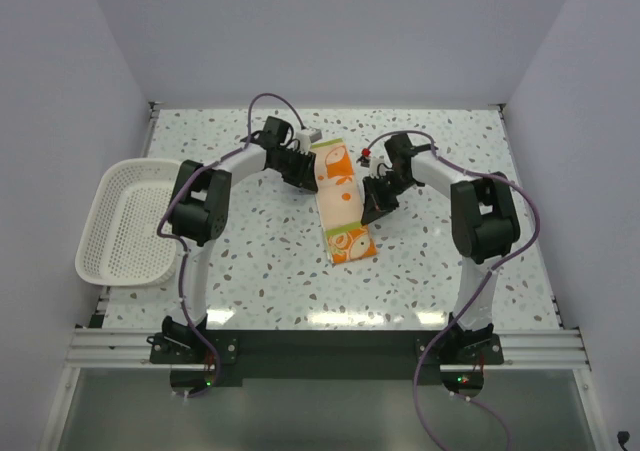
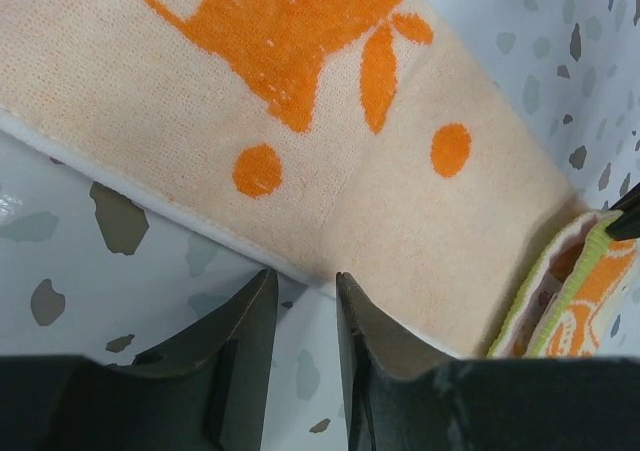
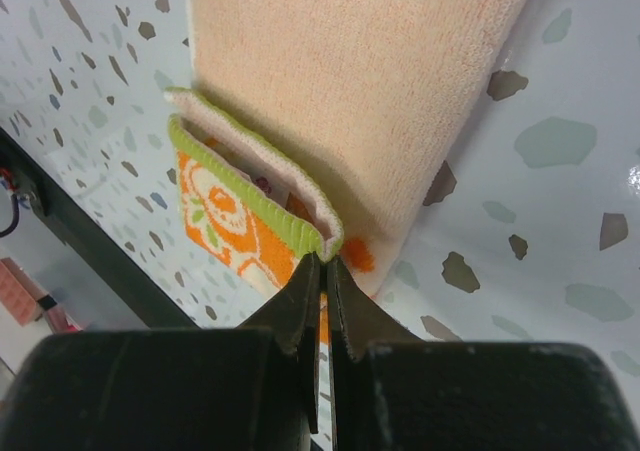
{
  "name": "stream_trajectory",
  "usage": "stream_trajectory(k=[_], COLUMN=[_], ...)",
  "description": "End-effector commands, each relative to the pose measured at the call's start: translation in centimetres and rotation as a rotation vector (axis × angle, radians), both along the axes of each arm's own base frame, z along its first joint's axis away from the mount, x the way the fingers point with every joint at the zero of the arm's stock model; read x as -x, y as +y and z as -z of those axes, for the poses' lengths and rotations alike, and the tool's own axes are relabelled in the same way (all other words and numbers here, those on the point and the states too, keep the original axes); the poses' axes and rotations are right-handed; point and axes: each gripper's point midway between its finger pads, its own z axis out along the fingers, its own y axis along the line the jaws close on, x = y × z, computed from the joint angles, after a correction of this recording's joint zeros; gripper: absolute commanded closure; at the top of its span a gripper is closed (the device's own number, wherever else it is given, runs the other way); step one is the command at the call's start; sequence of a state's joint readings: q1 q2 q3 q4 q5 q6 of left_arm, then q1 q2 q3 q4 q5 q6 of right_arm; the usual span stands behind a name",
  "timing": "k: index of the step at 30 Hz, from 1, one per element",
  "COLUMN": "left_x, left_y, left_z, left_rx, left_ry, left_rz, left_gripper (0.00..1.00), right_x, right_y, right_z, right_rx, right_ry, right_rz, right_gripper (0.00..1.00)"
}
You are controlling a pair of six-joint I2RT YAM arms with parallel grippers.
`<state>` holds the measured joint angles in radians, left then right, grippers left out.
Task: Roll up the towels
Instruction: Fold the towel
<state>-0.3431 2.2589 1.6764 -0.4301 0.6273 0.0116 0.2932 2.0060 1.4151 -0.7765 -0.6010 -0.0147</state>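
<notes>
A robot lab's test cell, where I work.
Plain pale walls [image 1: 330, 31] box in the speckled table [image 1: 260, 261] behind and on both sides; at its near edge an aluminium rail [image 1: 330, 343] carries my bases, with purple cables [image 1: 262, 99] looping over it.

You have a white mesh basket [image 1: 128, 221] lying at the left edge of the table [image 1: 270, 271], its open side up and nothing visible inside it. The table is white, flecked with grey and brown chips. Along its near edge you'll see a dark strip, then an aluminium rail [image 1: 330, 346]. Plain pale walls [image 1: 60, 91] close in the left, far and right sides.
</notes>
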Motion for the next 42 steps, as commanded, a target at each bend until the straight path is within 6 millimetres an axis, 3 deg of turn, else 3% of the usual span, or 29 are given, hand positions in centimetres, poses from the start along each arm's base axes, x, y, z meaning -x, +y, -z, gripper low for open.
stream_trajectory(k=[1,7,18,21,24,25,27,28,30,31,33,35,36,37,39,40,42], left_x=[-0.2,-0.3,-0.3,-0.4,-0.8,-1.0,-1.2,-1.2,-1.1,-0.7,0.5,3.0,4.0,6.2,8.2,10.1,11.5], left_y=[0.8,0.9,1.1,1.0,1.1,1.0,1.7,1.8,3.0,3.3,4.2,4.8,4.6,4.8,4.2,4.4,3.4], left_z=[2.3,2.6,3.0,2.5,0.6,-1.2,-2.7,-5.1,-6.5,-8.4,-8.8,-9.6,-10.9,-8.9,-9.5,-7.7,-7.8], left_rx=[-0.073,-0.086,-0.096,-0.094,-0.072,-0.04,0.004,0.043,0.053,0.049,-0.003,-0.038,-0.086,-0.12,-0.169,-0.189,-0.232], left_ry=[0.012,0.015,0.022,0.006,-0.047,-0.084,-0.119,-0.159,-0.208,-0.262,-0.333,-0.391,-0.49,-0.469,-0.575,-0.556,-0.641], left_rz=[-0.019,-0.024,-0.023,-0.012,0.011,0.026,0.028,0.04,0.055,0.075,0.135,0.181,0.243,0.288,0.372,0.406,0.471], left_gripper=[0.64,0.65,0.65,0.59,0.53,0.51,0.49,0.47,0.45,0.43,0.42,0.36,0.35,0.34,0.33,0.33,0.33], right_x=[0.1,0.1,-0.3,-0.4,-0.4,-0.1,0.0,0.3,0.5,0.9,1.3,1.9,2.1,2.4,2.4,2.2,1.9], right_y=[0.0,-0.7,-1.8,-1.6,-1.4,-1.3,-1.1,-1.0,-0.6,-0.5,0.3,1.5,1.8,2.2,2.2,1.9,0.9], right_z=[-3.2,-3.3,1.2,1.5,2.4,2.9,3.4,3.8,4.2,4.5,4.7,4.6,4.6,4.6,4.4,4.3,3.1], right_rx=[-0.041,-0.041,0.036,0.032,0.034,0.033,0.031,0.034,0.033,0.037,0.032,0.028,0.033,0.038,0.052,0.067,0.115], right_ry=[-0.065,-0.071,-0.021,-0.003,0.022,0.044,0.057,0.074,0.082,0.099,0.106,0.112,0.108,0.11,0.114,0.106,0.078], right_rz=[-0.014,-0.001,0.036,0.027,0.027,0.032,0.031,0.042,0.057,0.069,0.061,0.057,0.051,0.042,0.04,0.033,0.018], right_gripper=[1.0,1.0,1.0,1.0,1.0,1.0,1.0,1.0,1.0,1.0,1.0,0.99,0.98,0.93,0.8,0.71,0.58])
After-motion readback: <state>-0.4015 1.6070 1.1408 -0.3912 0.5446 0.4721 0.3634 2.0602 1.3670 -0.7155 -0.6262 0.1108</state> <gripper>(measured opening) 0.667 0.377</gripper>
